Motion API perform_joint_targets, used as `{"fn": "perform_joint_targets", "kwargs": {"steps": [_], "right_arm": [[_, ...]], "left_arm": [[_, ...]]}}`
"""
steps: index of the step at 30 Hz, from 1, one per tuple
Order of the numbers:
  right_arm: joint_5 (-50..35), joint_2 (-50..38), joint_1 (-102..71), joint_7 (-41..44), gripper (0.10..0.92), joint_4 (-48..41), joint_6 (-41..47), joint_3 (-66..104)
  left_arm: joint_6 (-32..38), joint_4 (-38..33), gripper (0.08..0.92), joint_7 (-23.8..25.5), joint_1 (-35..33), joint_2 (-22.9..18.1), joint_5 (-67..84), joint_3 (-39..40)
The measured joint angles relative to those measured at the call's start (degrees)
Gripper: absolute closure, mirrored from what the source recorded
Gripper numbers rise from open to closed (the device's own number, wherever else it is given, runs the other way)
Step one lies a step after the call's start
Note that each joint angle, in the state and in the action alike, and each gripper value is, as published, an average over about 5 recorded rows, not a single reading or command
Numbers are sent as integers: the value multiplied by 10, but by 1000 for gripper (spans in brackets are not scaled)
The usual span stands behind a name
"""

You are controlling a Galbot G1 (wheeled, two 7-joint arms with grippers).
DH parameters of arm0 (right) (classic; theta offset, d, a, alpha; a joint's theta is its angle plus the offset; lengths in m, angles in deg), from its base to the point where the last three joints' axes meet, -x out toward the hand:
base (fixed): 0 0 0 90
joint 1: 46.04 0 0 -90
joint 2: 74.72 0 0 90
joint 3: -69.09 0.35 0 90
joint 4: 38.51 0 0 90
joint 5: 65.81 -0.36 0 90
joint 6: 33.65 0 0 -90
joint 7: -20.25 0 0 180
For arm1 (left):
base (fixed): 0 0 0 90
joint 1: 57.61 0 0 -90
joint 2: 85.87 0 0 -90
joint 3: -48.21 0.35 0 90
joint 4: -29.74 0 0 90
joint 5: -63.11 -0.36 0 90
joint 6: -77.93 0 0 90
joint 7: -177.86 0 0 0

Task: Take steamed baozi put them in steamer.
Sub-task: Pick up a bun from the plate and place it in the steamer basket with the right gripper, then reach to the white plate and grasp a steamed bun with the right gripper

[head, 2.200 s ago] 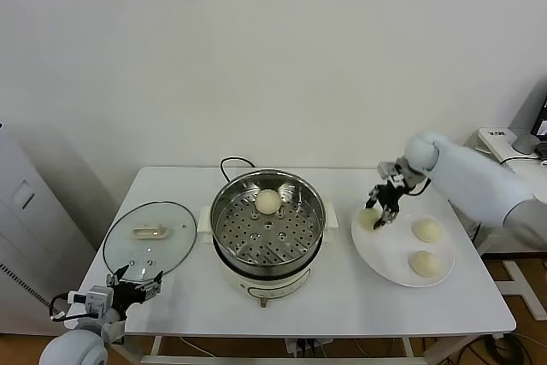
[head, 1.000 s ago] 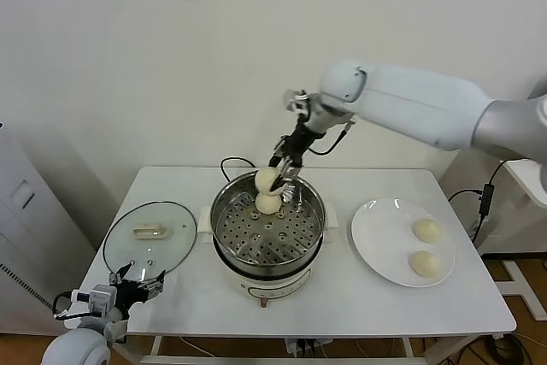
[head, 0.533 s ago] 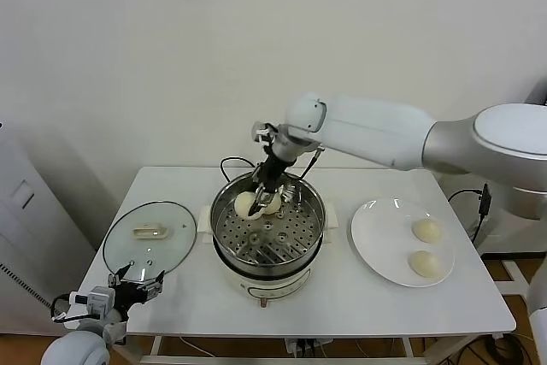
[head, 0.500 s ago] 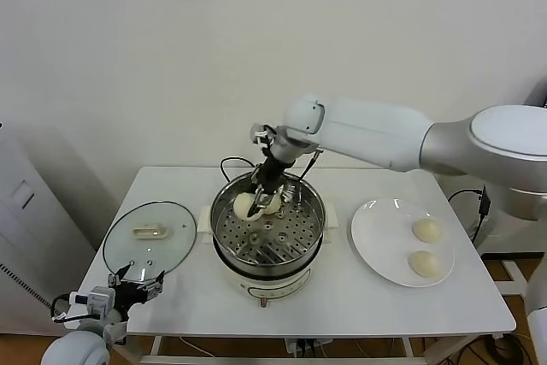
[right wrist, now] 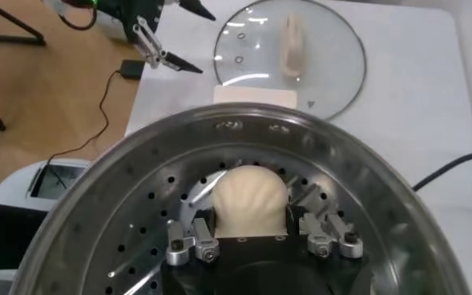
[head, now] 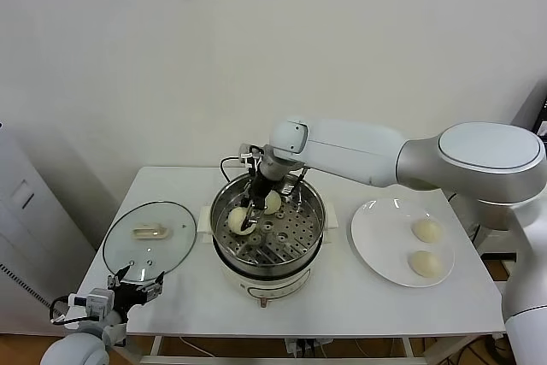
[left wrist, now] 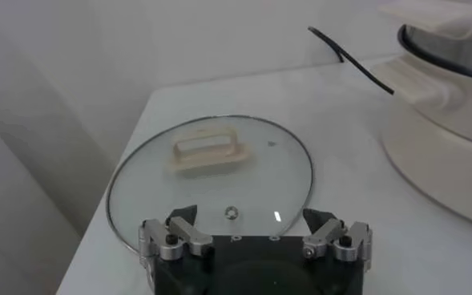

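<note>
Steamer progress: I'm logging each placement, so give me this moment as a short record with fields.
steamer: on the table, lid off
baozi in steamer: two; one at the back of the tray, one between the right claw's fingers
right claw: down inside the steamer, around that baozi, which sits on the perforated tray
baozi on plate: two
glass lid: flat on the table, left of the steamer
left claw: open, parked at the table's front-left corner

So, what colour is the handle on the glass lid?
Cream-white handle, clearest in the left wrist view.
</note>
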Motion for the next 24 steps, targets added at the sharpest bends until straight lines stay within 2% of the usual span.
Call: {"fn": "perform_joint_targets", "kwargs": {"steps": [6,9,15,24], "right_arm": [[16,-2,1,1,260,-2,-4,8],[24,-8,8,5,213,2,-8,12],[45,-43,48,34,203,24,-23,13],[112,-160,113,110,203,68,-71,6]], "left_arm": [[0,-1,177,0,-3,0,0,-1],[0,-2,177,0,-5,0,0,-3],[0,-8,177,0,-8,-1,-1,-5],[-4,-20,177,-1,-10,-4,-4,-6]]}}
